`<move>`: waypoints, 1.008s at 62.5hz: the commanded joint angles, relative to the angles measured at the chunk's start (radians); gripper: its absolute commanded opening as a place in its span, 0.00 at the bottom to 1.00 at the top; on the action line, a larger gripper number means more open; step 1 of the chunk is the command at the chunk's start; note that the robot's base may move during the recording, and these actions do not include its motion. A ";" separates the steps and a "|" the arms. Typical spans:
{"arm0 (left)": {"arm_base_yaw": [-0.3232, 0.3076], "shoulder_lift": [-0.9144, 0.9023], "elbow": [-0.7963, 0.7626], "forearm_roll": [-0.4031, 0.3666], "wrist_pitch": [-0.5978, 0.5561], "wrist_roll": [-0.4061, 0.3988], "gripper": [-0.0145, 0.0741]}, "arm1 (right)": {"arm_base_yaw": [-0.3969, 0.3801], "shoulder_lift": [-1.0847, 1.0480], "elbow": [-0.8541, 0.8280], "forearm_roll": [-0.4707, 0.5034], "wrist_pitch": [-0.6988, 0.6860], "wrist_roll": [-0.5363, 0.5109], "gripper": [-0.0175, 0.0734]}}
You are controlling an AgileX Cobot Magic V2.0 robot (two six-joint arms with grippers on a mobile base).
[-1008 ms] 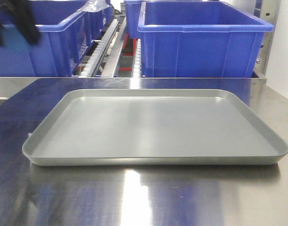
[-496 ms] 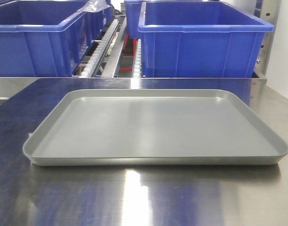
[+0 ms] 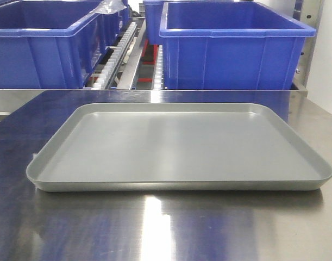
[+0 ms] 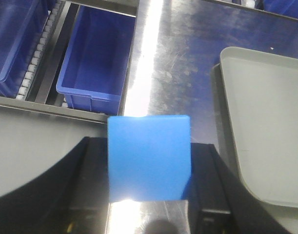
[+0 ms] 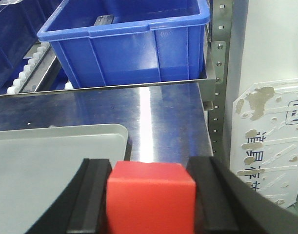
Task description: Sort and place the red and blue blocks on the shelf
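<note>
My left gripper (image 4: pixel 149 168) clamps the blue block (image 4: pixel 149 153); my right gripper (image 5: pixel 149 202) clamps the red block (image 5: pixel 149 192), one colour per arm for sorted shelf (image 5: pixel 218 53) placement.

Plain matte grey tray (image 3: pixel 176 147) on a silver tabletop (image 3: pixel 155 228) streaked with blue reflections. Far side: deep blue bins (image 3: pixel 236 49) and white rollers (image 3: pixel 119 46) on the steel-grey shelf (image 5: pixel 218 58). Sky-blue block (image 4: pixel 149 158) and bright red block (image 5: pixel 149 197), both unpatterned, each between black fingers (image 4: pixel 90 185).

Left hand (image 4: pixel 149 168) with blue block (image 4: pixel 149 153) has exited front view.
</note>
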State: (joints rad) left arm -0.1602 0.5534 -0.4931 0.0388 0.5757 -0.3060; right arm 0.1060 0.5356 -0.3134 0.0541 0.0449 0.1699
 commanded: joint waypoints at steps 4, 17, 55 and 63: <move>0.002 0.001 -0.029 0.000 -0.090 -0.009 0.30 | -0.007 -0.001 -0.030 -0.011 -0.091 -0.001 0.25; 0.002 0.003 -0.029 0.000 -0.079 -0.009 0.30 | -0.007 -0.001 -0.030 -0.011 -0.091 -0.001 0.25; 0.002 0.003 -0.029 0.000 -0.075 -0.009 0.30 | -0.007 -0.001 -0.030 -0.011 -0.091 -0.001 0.25; 0.002 0.003 -0.029 -0.008 -0.075 -0.009 0.30 | -0.007 -0.001 -0.030 -0.011 -0.091 -0.001 0.25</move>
State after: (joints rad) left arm -0.1602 0.5534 -0.4931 0.0388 0.5698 -0.3060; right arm 0.1060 0.5356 -0.3134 0.0541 0.0449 0.1699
